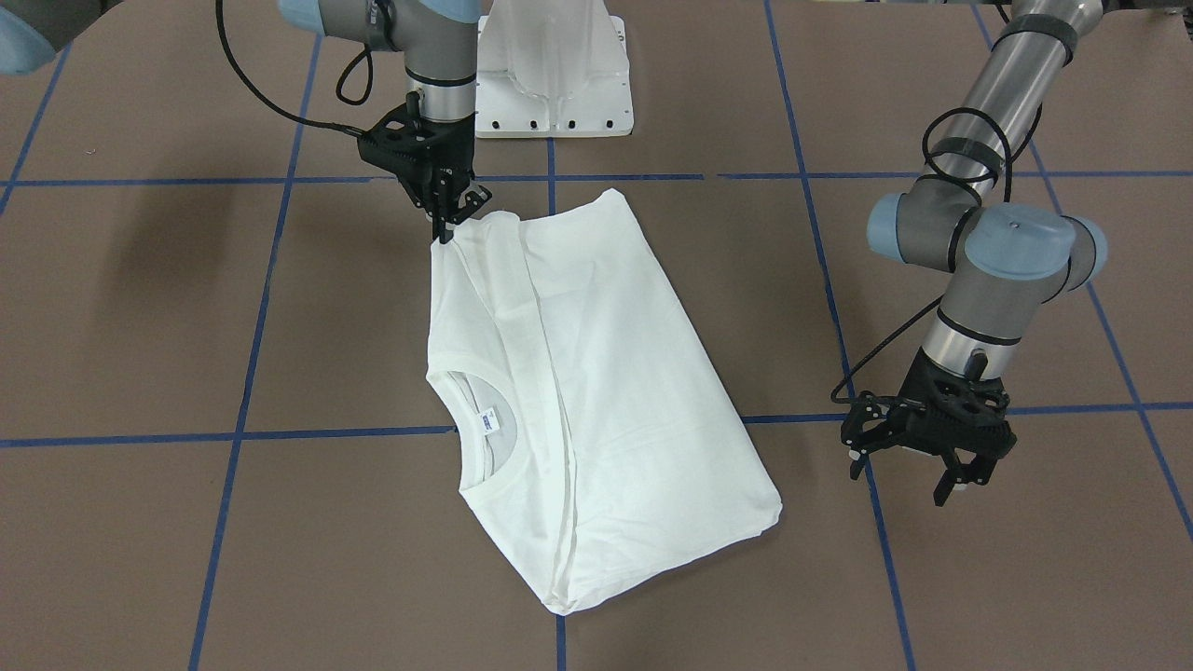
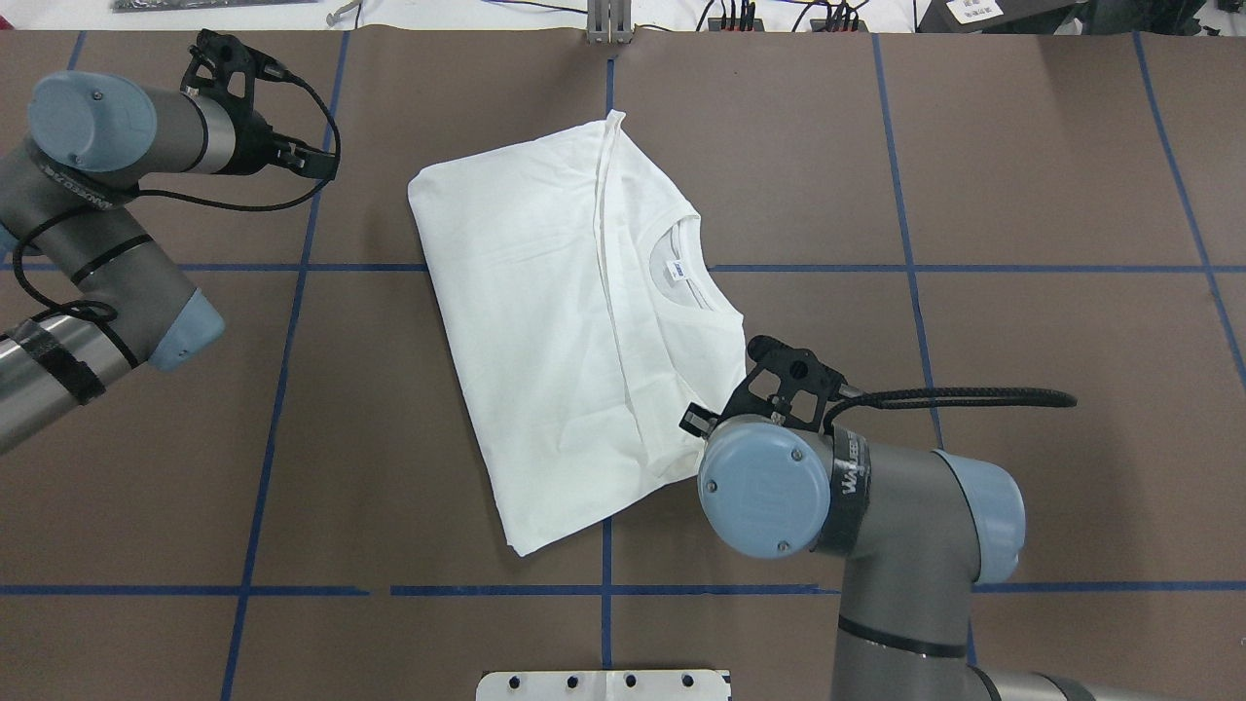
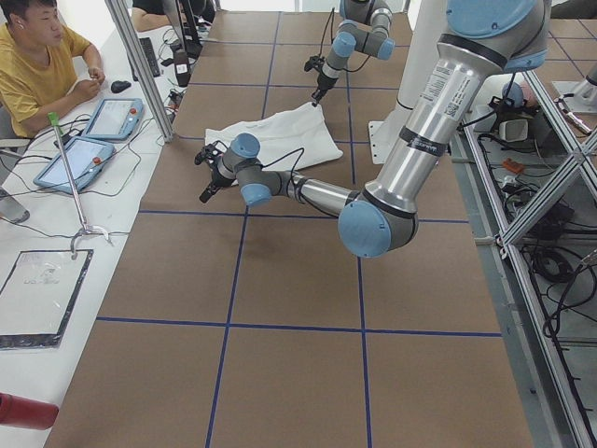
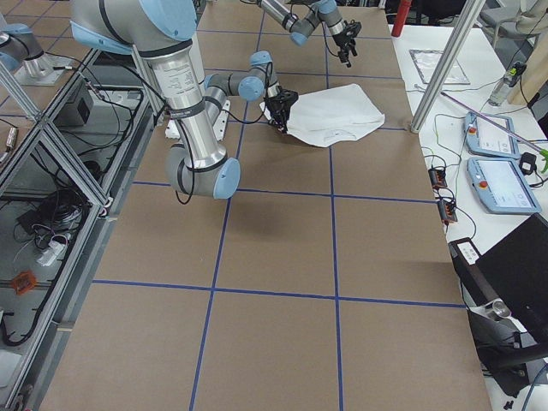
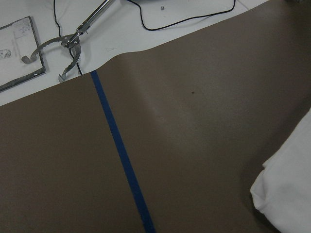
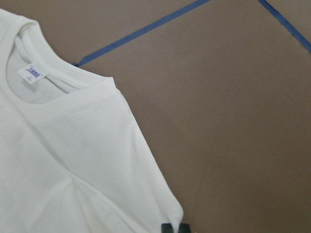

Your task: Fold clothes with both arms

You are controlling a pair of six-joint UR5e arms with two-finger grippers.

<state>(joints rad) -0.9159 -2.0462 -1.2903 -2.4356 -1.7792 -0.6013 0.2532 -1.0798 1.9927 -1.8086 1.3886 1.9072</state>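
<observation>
The white T-shirt (image 1: 606,373) lies folded on the brown table, sleeves tucked in, with the ribbed neck and its small label (image 1: 487,421) facing up. My right gripper (image 1: 446,230) is at the shirt's corner nearest the robot base, shut on the cloth edge. In the right wrist view its fingertips (image 6: 175,228) touch that corner of the shirt (image 6: 73,160). My left gripper (image 1: 899,480) hovers open over bare table, well off the shirt's side, holding nothing. The left wrist view shows a shirt corner (image 5: 286,194), tape and part of the side desk.
The white pedestal base (image 1: 555,75) stands just behind the shirt. Blue tape lines (image 1: 242,373) grid the brown table. A seated person (image 3: 37,65) and teach pendants (image 3: 112,117) are at the side desk beyond the table's far edge.
</observation>
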